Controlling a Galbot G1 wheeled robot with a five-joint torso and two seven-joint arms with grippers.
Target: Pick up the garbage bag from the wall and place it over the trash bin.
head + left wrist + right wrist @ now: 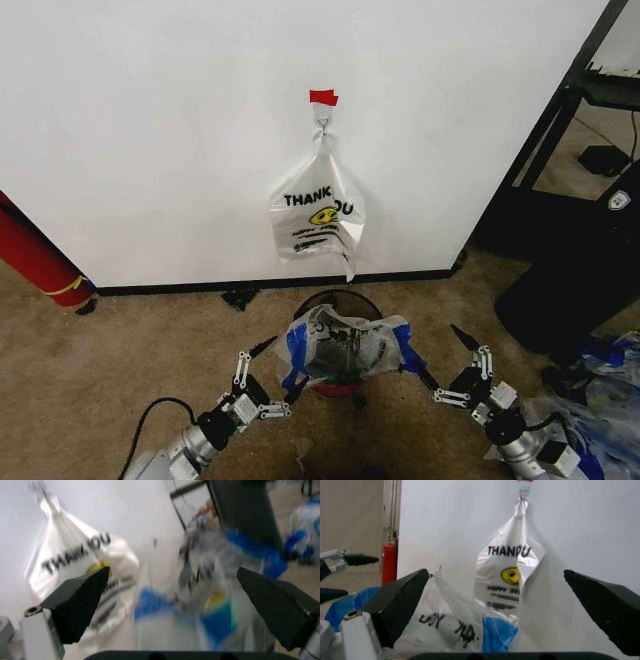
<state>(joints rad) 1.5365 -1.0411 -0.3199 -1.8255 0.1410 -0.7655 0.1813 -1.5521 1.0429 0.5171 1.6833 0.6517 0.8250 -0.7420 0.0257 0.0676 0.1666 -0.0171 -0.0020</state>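
Head view: we log the crinkly translucent-white garbage bag with blue strips (345,345) draped over the small round dark-mesh trash bin (338,300) near the wall; placement looks largely done. Left gripper (268,378) and right gripper (440,368) flank it, spread, holding nothing.

Left wrist view: blue-striped plastic just ahead.

Right wrist view: a white "THANK YOU" smiley bag (507,573) hangs on the far wall.

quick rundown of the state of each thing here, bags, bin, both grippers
garbage bag: draped over the bin, mouth spread, released
trash bin: upright on the carpet below the wall hook, lined by the bag
THANK YOU bag: hanging from the wall hook
left gripper: jaws open, empty, beside the bag's left edge
right gripper: jaws open, empty, beside the bag's right edge
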